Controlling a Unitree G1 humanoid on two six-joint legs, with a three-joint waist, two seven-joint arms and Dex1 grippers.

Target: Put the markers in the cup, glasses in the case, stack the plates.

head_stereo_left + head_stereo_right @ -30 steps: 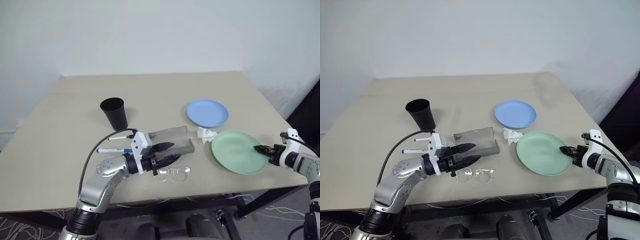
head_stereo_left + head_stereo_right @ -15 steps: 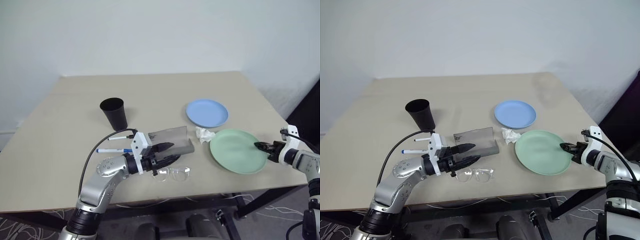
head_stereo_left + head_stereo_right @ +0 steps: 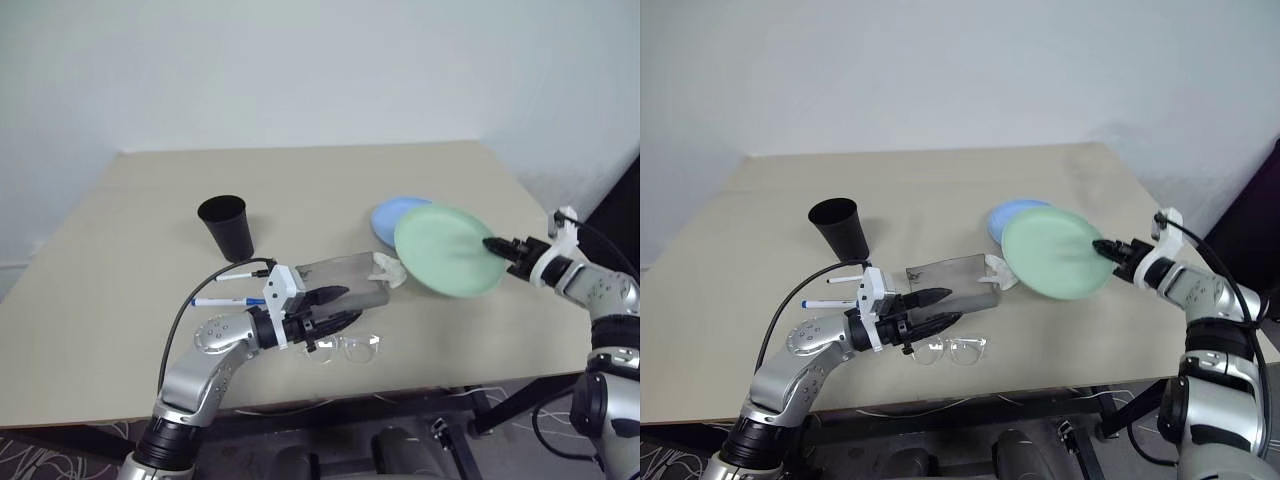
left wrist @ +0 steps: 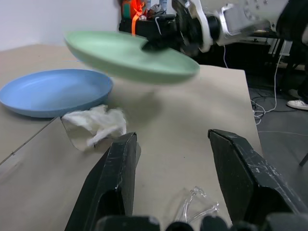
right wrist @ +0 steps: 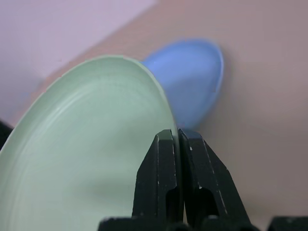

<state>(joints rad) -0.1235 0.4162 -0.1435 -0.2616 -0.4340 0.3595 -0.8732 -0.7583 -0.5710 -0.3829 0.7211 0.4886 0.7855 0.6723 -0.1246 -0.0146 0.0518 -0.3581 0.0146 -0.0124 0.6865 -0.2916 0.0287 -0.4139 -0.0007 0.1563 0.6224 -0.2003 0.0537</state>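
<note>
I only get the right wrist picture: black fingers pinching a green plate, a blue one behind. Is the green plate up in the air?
Observer: Yes, the green plate is lifted off the table, tilted, partly over the blue plate.
Operator: What is the other arm doing?
Observer: The left gripper hangs open by the grey case.
Operator: Anything near it?
Observer: Clear glasses lie right below it.

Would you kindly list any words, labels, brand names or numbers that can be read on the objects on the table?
None: no readable text shows on the cup, the markers, the case, the glasses, the green plate or the blue plate.
</note>
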